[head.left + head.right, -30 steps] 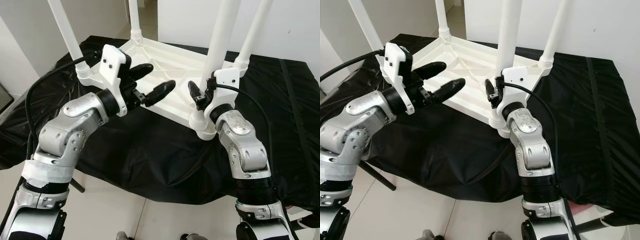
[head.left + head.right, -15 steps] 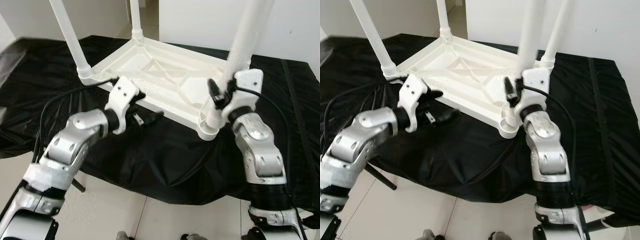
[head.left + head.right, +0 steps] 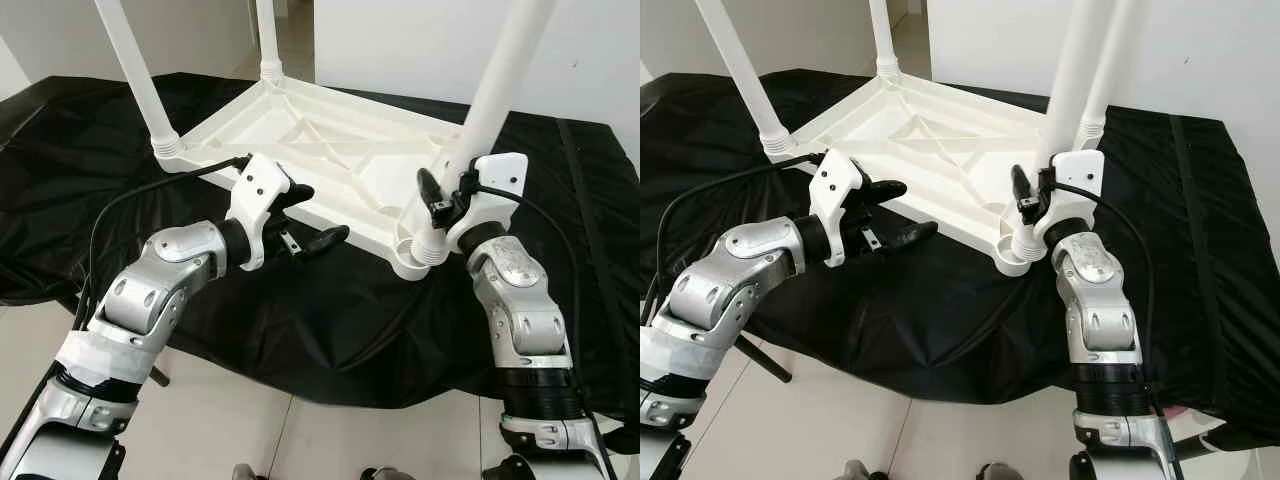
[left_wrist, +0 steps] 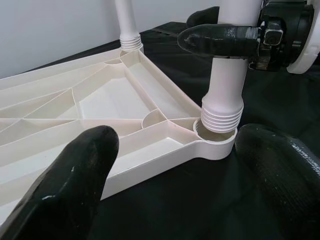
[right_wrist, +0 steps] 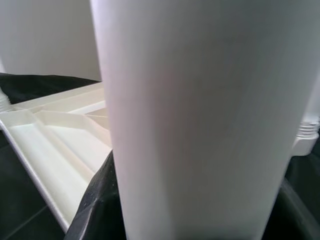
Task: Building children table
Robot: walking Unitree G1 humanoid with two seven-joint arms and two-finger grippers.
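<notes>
A white plastic children's table lies upside down on a black cloth, its legs pointing up. My right gripper is shut on the near right leg just above its ribbed socket at the table's front corner. The right wrist view has that leg close between the black fingers. My left gripper is open, just in front of the table's front edge, left of that corner. Its fingertips frame the socket and touch nothing.
Another leg stands at the near left corner, one at the back, and one behind the held leg. The black cloth drapes over the front edge down to white floor tiles. A white wall rises behind.
My left gripper came down from above the table's underside to its front edge. The right gripper stays on the near right leg. The camera view has not shifted.
</notes>
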